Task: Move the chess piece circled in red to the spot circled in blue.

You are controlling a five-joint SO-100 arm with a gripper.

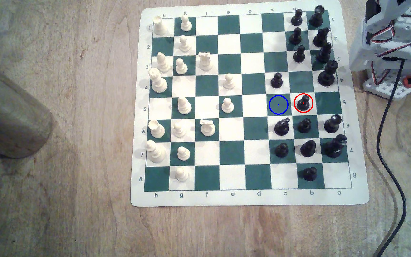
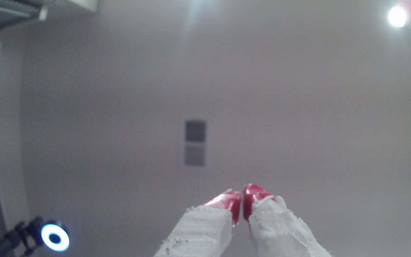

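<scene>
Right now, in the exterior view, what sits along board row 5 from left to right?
White pawn → white pawn → blue-ringed spot → red-ringed black pawn. The arm stands off the board's right edge; the gripper is shut and empty.

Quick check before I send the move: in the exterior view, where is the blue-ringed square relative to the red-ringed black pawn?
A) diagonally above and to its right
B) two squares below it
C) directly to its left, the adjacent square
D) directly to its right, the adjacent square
C: in the exterior view the blue-ringed square lies in the same row, immediately to the left of the red-ringed black pawn, and no piece stands on it.
</scene>
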